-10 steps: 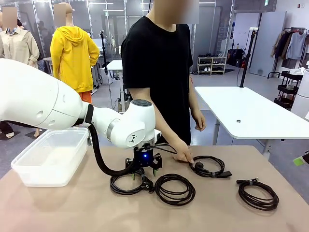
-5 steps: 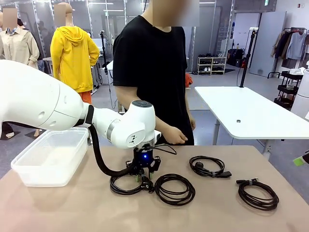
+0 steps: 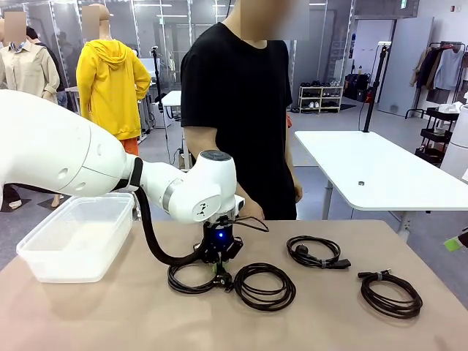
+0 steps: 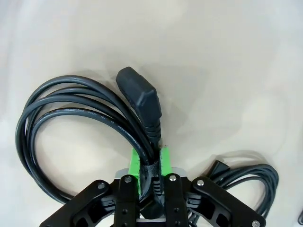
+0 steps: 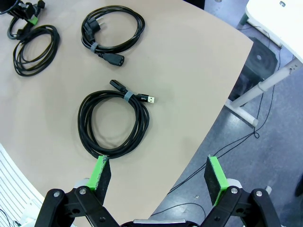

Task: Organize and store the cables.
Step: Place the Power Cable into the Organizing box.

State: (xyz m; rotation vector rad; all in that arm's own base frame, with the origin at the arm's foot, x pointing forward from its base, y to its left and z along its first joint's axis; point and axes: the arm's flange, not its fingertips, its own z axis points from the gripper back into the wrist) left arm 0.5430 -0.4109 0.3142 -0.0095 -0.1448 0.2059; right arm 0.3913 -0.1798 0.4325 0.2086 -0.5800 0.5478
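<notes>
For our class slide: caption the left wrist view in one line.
Left gripper shut on a coiled black cable lying on the table.

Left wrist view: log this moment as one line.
left gripper: shut on leftmost cable | right gripper: open, holding nothing | three other cables: lying on table
</notes>
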